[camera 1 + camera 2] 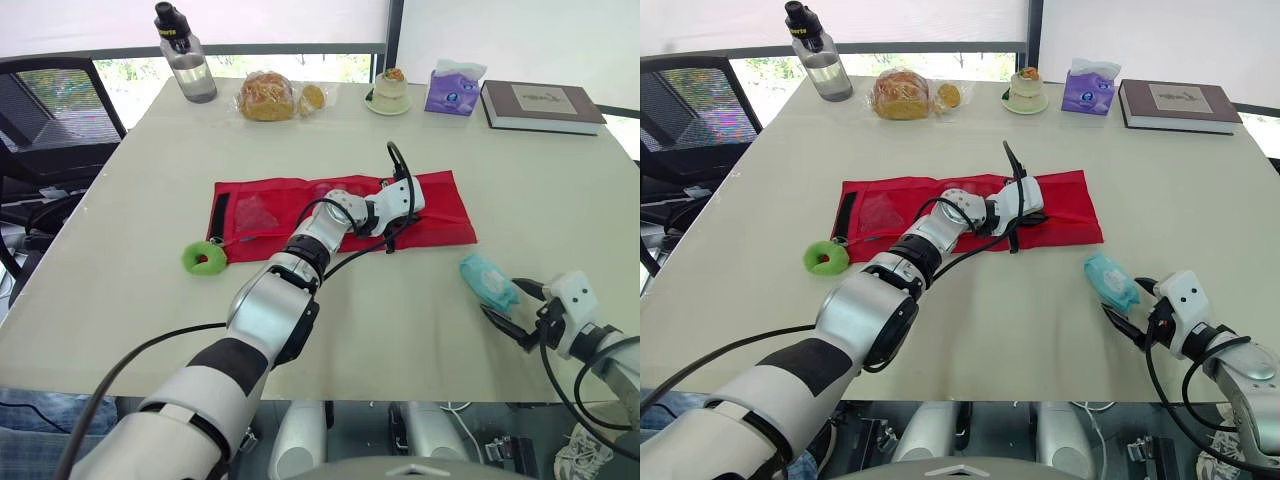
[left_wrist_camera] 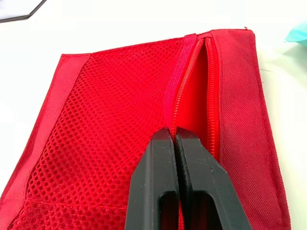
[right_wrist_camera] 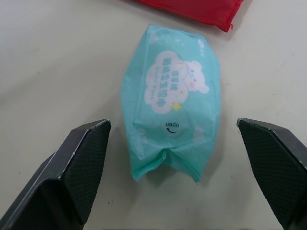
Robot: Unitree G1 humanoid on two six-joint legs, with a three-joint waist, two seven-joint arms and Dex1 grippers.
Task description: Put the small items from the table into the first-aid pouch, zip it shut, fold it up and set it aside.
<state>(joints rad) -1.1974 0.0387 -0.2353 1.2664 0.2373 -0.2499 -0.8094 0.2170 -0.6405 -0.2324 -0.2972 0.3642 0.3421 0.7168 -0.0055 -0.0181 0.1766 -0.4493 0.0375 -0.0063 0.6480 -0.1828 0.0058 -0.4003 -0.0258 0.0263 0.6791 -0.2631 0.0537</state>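
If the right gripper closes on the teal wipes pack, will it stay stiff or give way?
Probably gives way: the wipes pack has a soft film wrapper, crimped at its end. The film looks glossy, so it may slip. It lies flat, unlikely to roll.

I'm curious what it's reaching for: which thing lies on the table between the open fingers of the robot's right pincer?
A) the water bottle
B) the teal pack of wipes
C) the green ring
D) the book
B: the right wrist view shows the teal pack of wipes lying on the table between the right pincer and its spread fingers, touched by neither.
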